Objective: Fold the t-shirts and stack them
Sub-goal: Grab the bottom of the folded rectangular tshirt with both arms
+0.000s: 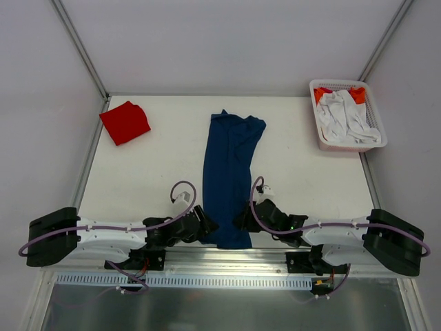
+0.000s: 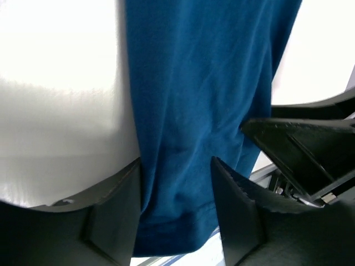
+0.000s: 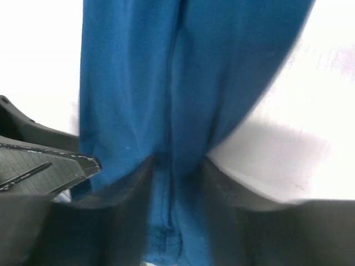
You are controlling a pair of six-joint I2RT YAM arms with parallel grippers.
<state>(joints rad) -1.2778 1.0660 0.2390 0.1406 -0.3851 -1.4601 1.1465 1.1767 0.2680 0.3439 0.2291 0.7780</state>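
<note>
The navy blue t-shirt (image 1: 227, 172) lies folded lengthwise into a long narrow strip down the middle of the table; its print is hidden. My left gripper (image 1: 209, 227) is at the left of its near hem and my right gripper (image 1: 242, 219) at the right. In the left wrist view the gripper (image 2: 176, 166) has bunched blue cloth (image 2: 194, 111) filling its jaws. In the right wrist view the gripper (image 3: 177, 163) is closing on a ridge of the blue cloth (image 3: 166, 83). The red t-shirt (image 1: 125, 123) lies folded at the far left.
A white slatted basket (image 1: 318, 131) with white and orange cloth stands at the far right corner. The table's near edge and metal rail run just in front of the shirt's hem. The two grippers are close together, each showing in the other's wrist view.
</note>
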